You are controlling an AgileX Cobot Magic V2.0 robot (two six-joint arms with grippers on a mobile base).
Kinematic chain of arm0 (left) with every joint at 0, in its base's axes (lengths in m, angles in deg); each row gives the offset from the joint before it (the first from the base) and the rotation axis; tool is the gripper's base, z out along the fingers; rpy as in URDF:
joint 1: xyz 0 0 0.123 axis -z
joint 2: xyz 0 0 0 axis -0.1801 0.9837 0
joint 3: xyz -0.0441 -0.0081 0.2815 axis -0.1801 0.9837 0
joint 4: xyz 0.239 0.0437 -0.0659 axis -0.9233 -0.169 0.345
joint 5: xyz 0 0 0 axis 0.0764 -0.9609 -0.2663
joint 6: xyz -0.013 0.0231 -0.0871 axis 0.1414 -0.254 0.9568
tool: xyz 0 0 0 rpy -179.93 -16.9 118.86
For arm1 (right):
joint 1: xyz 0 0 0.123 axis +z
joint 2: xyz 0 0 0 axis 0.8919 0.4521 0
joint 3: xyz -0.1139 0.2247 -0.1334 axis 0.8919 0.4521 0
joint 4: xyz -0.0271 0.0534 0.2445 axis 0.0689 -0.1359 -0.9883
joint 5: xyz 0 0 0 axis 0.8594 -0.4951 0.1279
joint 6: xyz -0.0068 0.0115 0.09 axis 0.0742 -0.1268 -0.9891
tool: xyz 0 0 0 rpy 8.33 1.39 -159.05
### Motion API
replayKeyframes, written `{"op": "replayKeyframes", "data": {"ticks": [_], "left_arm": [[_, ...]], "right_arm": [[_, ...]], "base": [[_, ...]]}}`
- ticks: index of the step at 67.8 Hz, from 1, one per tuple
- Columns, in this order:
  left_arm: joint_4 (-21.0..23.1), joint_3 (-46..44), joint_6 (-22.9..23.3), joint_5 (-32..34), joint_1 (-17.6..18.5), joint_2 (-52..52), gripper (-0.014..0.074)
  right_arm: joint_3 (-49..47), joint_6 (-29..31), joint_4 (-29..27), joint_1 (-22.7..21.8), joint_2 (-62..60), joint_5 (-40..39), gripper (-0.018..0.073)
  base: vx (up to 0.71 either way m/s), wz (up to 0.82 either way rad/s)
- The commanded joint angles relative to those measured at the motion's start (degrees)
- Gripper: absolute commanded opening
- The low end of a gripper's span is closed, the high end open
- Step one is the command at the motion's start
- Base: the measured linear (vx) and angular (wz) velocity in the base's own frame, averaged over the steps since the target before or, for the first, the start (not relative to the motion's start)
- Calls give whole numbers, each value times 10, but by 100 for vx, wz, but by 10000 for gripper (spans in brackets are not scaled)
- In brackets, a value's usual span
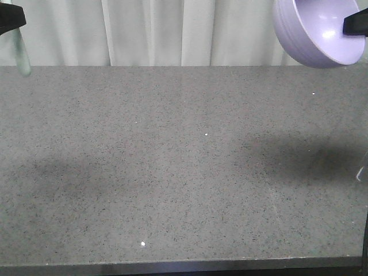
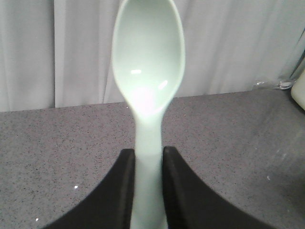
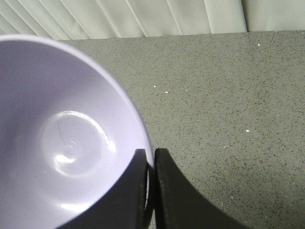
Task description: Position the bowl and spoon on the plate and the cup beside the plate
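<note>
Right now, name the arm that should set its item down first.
Right, probably: the right gripper pinches the rim of the lilac bowl aloft, while the left gripper grips the mint spoon, which likely follows.

Left gripper [image 2: 148, 153]: matte black, smooth, curved outline flaring wide toward base. Right gripper [image 3: 151, 155]: same black, narrow rounded tips.

Top left: left tool [image 1: 12, 26] grips spoon [image 1: 22, 54]. Top right: right tool [image 1: 348, 26] grips tilted bowl [image 1: 313, 34]. Grey table [image 1: 184, 172] below.

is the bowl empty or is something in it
Empty. The bowl shows a bare lilac inside, with the right gripper pinching its rim.
</note>
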Motion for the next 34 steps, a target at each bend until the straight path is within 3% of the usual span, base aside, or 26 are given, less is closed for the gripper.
{"op": "replayKeyframes", "data": {"ticks": [1, 34], "left_arm": [[21, -15, -1, 31, 1, -13, -8], [21, -15, -1, 31, 1, -13, -8]], "right_arm": [[-17, 3, -37, -2, -21, 20, -6], [-17, 3, -37, -2, -21, 20, -6]], "base": [[0, 0], [0, 0]]}}
